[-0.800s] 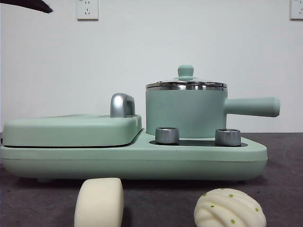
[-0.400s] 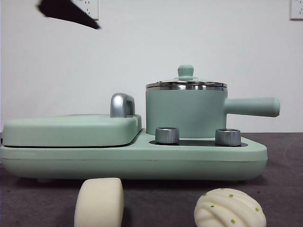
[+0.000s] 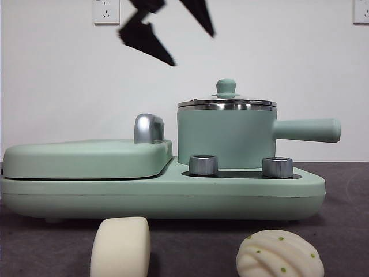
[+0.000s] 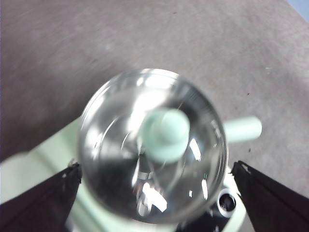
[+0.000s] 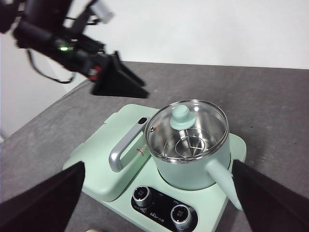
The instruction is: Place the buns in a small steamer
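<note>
The steamer is sitting lidded at the 3 o'clock end of the cooker base, its handle pointing toward 3 o'clock. The lid is closing the pot, so it likely has to come off first. The left gripper is hanging above the pot at about 11 o'clock of the knob, fingers spread wide and empty, seemingly lining up for the knob. The right gripper is waiting back, fingers wide and empty. The oblong bun and the ridged bun are lying on the desk at the base's 6 o'clock side, untouched.
</note>
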`<state>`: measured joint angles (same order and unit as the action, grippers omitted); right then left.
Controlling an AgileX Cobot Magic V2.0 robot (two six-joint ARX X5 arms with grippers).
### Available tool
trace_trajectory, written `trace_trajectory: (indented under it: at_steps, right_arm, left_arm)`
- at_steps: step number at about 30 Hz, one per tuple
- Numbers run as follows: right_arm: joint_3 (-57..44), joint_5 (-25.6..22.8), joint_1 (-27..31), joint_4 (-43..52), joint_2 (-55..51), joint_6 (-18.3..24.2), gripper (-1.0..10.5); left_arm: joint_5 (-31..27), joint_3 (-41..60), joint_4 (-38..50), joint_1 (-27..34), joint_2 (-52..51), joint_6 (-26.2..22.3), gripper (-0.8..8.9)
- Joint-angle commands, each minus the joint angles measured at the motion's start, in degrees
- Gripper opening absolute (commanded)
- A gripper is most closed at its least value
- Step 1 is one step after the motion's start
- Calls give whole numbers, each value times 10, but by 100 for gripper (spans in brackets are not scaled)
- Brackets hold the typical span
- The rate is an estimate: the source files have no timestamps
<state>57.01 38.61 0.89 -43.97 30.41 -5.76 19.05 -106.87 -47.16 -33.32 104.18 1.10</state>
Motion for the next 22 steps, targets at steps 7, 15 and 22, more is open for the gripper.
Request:
trace_trajectory:
  at_steps: [7, 15, 22]
  right_arm:
    - [9, 0, 0, 6, 3, 2, 485]
    - [9, -1, 0, 6, 3, 2, 485]
    - [9, -1, 0, 6, 3, 2, 485]
  left_arm:
    - [-100, -124, 4, -68, 108, -15, 496]
    - [-131, -124, -6, -84, 136, -4, 425]
    - [-131, -124, -29, -83, 141, -4, 369]
